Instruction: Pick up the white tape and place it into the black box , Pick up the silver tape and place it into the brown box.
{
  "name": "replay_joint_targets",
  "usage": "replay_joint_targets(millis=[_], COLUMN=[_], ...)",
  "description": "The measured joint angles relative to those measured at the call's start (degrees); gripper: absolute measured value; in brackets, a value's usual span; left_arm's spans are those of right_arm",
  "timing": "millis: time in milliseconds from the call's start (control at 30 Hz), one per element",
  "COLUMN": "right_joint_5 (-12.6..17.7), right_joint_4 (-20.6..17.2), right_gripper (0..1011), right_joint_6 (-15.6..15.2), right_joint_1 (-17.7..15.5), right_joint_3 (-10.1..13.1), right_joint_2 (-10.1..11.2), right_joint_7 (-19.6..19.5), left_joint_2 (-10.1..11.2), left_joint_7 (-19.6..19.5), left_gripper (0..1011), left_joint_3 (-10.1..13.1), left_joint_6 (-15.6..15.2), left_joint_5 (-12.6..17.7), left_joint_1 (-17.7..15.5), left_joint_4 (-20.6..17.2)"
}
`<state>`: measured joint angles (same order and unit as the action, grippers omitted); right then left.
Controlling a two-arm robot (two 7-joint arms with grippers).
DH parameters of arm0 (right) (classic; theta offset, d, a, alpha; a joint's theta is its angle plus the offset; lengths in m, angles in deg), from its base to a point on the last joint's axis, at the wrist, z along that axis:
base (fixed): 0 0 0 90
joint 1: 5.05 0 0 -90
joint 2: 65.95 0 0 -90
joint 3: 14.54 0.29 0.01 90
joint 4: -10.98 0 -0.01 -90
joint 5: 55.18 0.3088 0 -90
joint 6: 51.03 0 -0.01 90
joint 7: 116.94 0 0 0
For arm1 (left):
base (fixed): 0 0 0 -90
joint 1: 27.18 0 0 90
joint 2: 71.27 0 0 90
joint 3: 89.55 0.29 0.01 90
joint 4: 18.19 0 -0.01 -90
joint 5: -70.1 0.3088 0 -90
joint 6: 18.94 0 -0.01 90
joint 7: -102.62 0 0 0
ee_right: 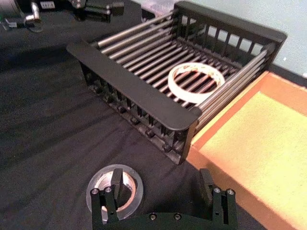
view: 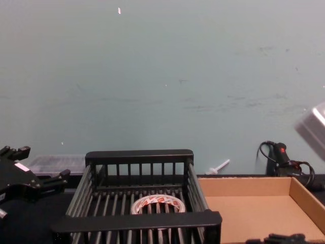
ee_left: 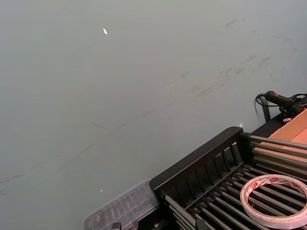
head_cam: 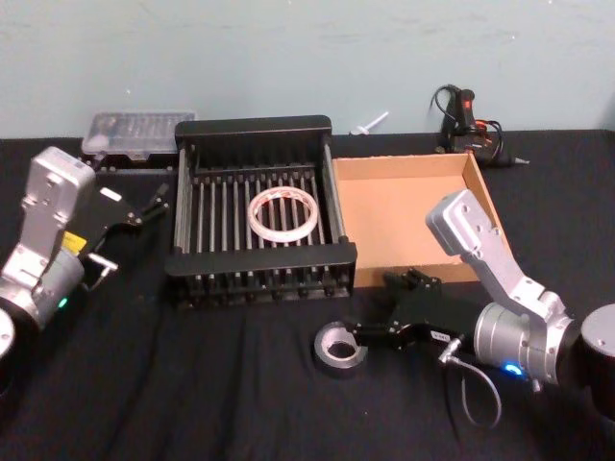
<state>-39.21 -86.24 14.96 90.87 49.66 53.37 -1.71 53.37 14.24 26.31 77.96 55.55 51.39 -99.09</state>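
Silver tape (head_cam: pixel 342 347), a small thick roll of dull grey duct tape with a pale inner core, lies flat on the black cloth in front of the black slatted plastic crate (head_cam: pixel 261 267) and just beside the near left corner of the shallow tan cardboard box (head_cam: pixel 408 211). The white tape (head_cam: pixel 282 214), a wide thin whitish ring with red print inside, already rests on the bars of the crate floor, so that half of the job looks done. The right gripper (head_cam: pixel 363 333) sits low at the roll with its fingers spread; in the right wrist view one finger (ee_right: pixel 115 181) stands over the roll's hole while the other is well off to the cardboard side, so the jaws straddle one wall of the roll and are not pinching anything yet. The step in hand appears to be the grasp. To do it well, the gripper should settle until the inner finger is properly down inside the core, then close on the roll's wall squarely, not on its top edge, or the roll may tip or skid on the cloth. A straight lift should follow, high enough to clear the low cardboard wall, then a short carry to the right over the plain floor before releasing. The left gripper (head_cam: pixel 144 210) is parked off the crate's left side, raised, fingers apart and holding nothing.
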Motion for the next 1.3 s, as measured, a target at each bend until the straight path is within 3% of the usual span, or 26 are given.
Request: replay_joint_targets(millis=[233,1300], right_joint_5=[-0.5,-2.8], right_joint_4=[0.9,3.8], right_gripper=[1002,1002], right_joint_6=[-3.3,-6.9], right_joint_1=[1.4,5.0], right_joint_3=[-1.6,-4.4], right_joint_2=[-0.5,-2.1], right_joint_7=[-0.4,0.6], left_joint_2=[0.0,0.0], left_joint_7=[0.0,0.0], left_gripper=[1001,1001], left_joint_3=[0.0,0.0], left_joint_6=[0.0,0.0], left_joint_5=[0.0,0.0], left_joint_1=[0.0,0.0], left_joint_4=[0.0,0.0])
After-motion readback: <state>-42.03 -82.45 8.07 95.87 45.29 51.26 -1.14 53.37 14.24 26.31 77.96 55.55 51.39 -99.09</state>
